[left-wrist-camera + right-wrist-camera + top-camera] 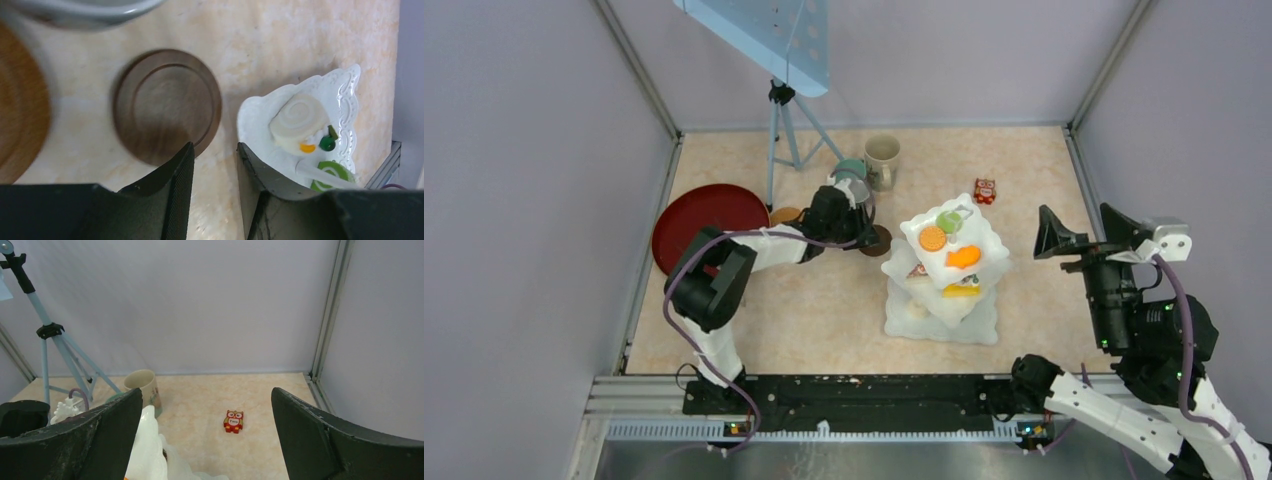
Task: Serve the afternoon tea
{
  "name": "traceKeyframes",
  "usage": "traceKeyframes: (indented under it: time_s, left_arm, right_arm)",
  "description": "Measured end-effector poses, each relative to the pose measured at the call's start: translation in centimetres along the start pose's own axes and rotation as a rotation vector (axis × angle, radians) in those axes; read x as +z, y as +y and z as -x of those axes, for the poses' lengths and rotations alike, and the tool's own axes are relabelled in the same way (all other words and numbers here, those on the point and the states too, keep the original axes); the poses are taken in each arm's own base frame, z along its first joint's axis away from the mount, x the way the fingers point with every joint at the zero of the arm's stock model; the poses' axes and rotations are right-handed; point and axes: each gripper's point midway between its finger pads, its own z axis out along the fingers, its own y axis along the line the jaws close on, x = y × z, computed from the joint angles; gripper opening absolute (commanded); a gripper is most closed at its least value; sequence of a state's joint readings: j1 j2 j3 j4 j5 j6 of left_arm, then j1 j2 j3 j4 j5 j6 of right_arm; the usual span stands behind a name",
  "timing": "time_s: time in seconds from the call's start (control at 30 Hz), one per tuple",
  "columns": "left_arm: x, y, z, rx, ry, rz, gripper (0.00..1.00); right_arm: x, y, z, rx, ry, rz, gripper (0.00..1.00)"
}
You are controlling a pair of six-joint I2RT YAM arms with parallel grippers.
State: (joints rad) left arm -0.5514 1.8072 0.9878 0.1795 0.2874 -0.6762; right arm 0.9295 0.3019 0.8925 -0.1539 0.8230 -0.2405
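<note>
- Stand point(972, 326) sits mid-table, three white tiers stacked, with toy cakes on them; a round orange cookie point(932, 238) lies on the top tier.
- Left gripper point(215, 150) hovers low just left of the stand, its jaws a narrow gap apart and grasping nothing; only bare table point(824, 310) shows between them.
- Dark coaster point(167, 105) lies flat below it, near the stand's corner but apart from it. One fingertip overlaps its rim in the wrist view.
- Paler coaster point(20, 100) lies further left, cut by the picture's edge.
- Swirl cake point(300, 122), white, lies on the tier corner beside that gripper.
- Beige mug point(883, 160) stands upright at the far side; teal mug point(848, 168) is just beside it, partly hidden by the left arm.
- Right gripper point(206, 400) is raised to the right of the stand, jaws spread wide and empty.
- Owl toy point(985, 191) lies behind the stand.
- Red tray point(709, 225) lies at the left wall, near a tripod point(782, 130).
</note>
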Motion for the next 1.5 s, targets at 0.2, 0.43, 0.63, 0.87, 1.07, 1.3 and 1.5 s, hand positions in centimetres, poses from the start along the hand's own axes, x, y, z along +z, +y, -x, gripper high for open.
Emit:
traceKeyframes:
  time_s: [0.2,0.43,0.63,0.87,1.07,1.3,1.5]
  left_arm:
    - [2.5,-1.7,-0.3,0.063,-0.004,0.009,0.36]
    - [3.6,0.4,0.5,0.079,-0.024,0.104,0.34]
    - [3.7,0.8,0.2,0.069,-0.002,0.129,0.31]
    - [1.6,2.3,-1.0,0.114,0.042,0.219,0.31]
    - [-2.0,3.7,-3.7,0.136,0.118,0.271,0.32]
    - [-5.5,4.4,-7.0,0.139,0.196,0.300,0.39]
    - [-9.2,4.8,-10.7,0.127,0.262,0.296,0.43]
  right_arm:
    - [-0.1,-0.1,-0.1,0.003,0.007,-0.001,0.97]
    - [-0.1,0.0,-0.3,0.002,0.015,0.001,0.97]
    - [-0.1,0.0,-0.3,0.002,0.014,0.001,0.98]
    - [-0.1,0.0,-0.3,-0.008,0.015,0.001,0.98]
    - [0.0,0.1,-0.3,-0.021,0.018,0.002,0.98]
    - [0.1,0.2,-0.3,-0.017,0.014,0.006,0.97]
    - [0.1,0.3,-0.1,-0.011,0.006,0.009,0.97]
